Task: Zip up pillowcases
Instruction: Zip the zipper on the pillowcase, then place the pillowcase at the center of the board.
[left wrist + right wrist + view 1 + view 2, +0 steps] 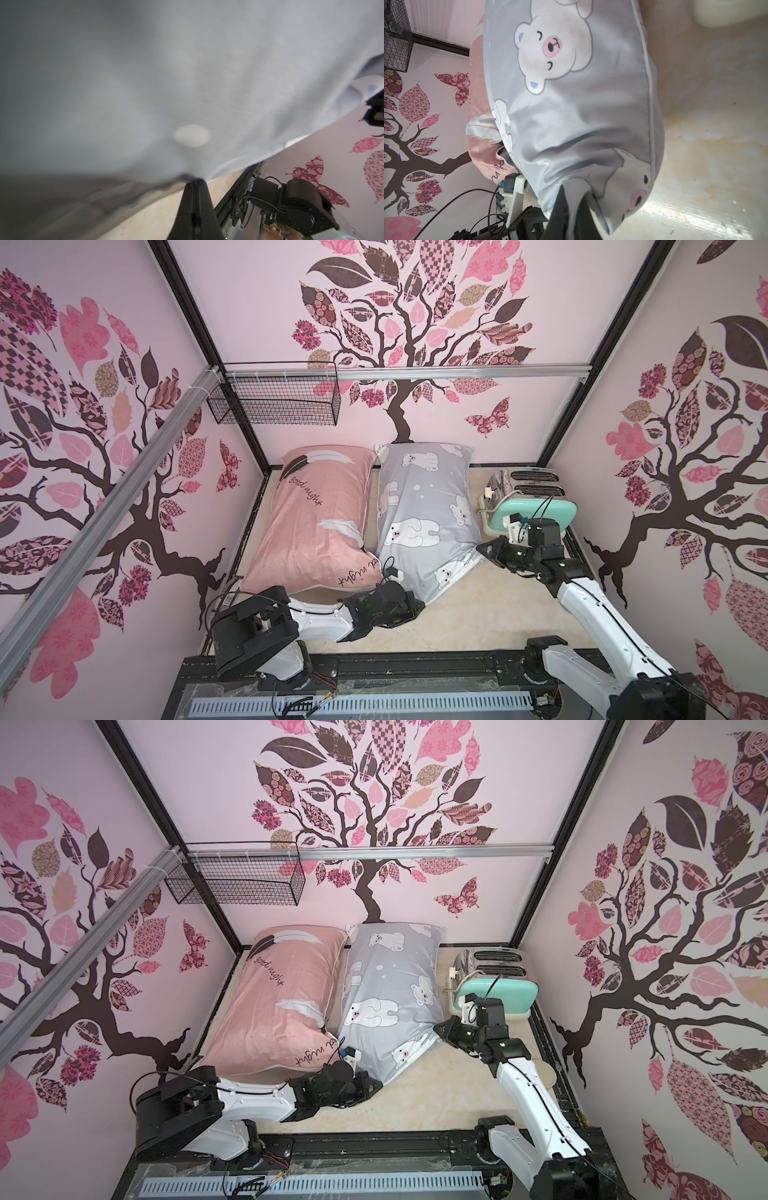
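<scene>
Although the pink pillowcase (320, 522) and grey pillowcase (424, 506) lie side by side in both top views, no zip shows. Left wrist: left gripper (196, 181) pinches grey fabric. Right wrist: right gripper (574, 188) clamps its near edge; zipping looks not yet done.

The grey pillow (571, 116) was smooth cloth with a faint sheen, the pink pillow (316, 522) matt cloth. The toaster (500, 483) was shiny metal, the bench (478, 614) glossy, the basket (274, 406) black wire.
</scene>
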`<state>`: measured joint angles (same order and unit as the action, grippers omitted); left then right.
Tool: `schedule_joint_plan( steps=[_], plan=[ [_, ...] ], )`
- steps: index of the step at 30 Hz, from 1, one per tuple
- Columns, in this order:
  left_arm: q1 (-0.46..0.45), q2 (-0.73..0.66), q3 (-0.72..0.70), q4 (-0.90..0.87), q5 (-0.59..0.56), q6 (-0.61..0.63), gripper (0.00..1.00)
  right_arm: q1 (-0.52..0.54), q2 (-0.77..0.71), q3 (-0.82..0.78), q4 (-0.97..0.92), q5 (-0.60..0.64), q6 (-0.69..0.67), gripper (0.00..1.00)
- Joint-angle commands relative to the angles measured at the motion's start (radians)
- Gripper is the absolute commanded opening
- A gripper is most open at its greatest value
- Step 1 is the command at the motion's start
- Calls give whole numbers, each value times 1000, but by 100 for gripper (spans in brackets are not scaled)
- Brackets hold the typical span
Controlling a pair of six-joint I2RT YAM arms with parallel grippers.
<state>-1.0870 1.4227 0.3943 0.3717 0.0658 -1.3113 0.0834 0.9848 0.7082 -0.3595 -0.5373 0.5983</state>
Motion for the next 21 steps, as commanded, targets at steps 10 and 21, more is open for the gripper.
schedule_joint_plan(
  steps=[10, 21],
  plan=[
    [67, -386, -148, -563, -99, 87, 0, -51, 48, 120, 12, 82, -74, 0],
    [105, -547, 208, -1035, -407, 320, 56, -50, -39, 75, -101, 542, -298, 100]
  ],
)
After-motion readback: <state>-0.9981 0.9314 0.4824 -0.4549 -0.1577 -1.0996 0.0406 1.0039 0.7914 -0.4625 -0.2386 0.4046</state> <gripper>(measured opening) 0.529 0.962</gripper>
